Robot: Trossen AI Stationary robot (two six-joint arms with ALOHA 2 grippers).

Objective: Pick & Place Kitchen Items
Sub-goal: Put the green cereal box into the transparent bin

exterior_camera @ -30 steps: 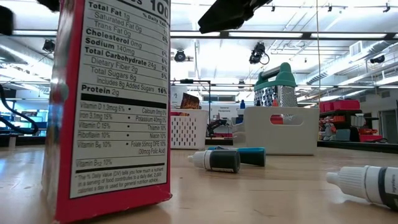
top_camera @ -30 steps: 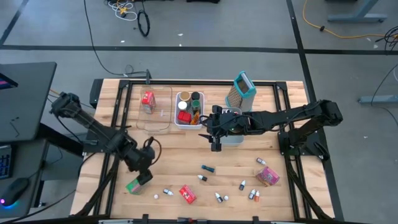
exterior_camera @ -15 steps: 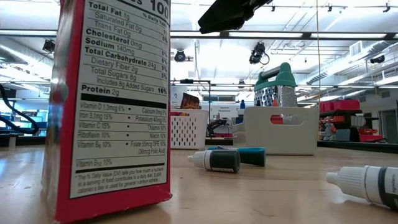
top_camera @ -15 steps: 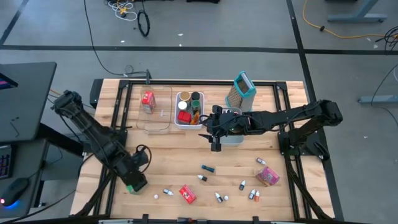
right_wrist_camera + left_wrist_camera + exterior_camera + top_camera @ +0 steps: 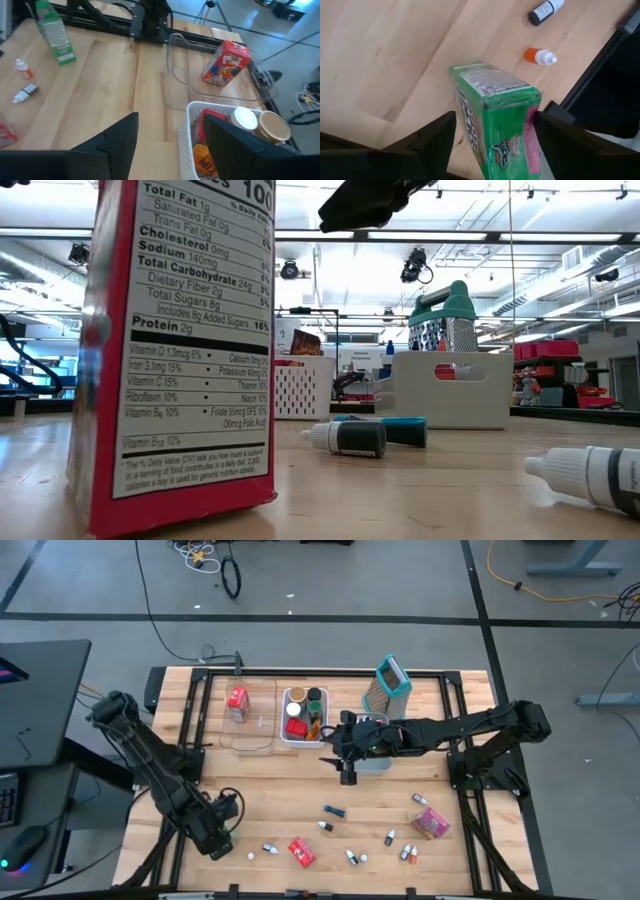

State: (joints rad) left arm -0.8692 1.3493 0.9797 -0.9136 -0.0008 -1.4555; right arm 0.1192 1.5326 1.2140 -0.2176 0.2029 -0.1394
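From above: left pincer [image 5: 217, 837] low at the surface's [image 5: 270, 790] near-left corner, right pincer [image 5: 347, 772] idle beside the white bin [image 5: 303, 730]. From the left wrist: green box [image 5: 496, 117] standing between the spread fingers [image 5: 432, 140], not yet visibly clamped. Best to centre, close on the broad faces, lift straight.

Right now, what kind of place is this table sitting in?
Probably a robotics lab or workshop: bare concrete floor with loose cables, industrial ceiling lights over an open hall, and a wooden table framed in black metal rails.
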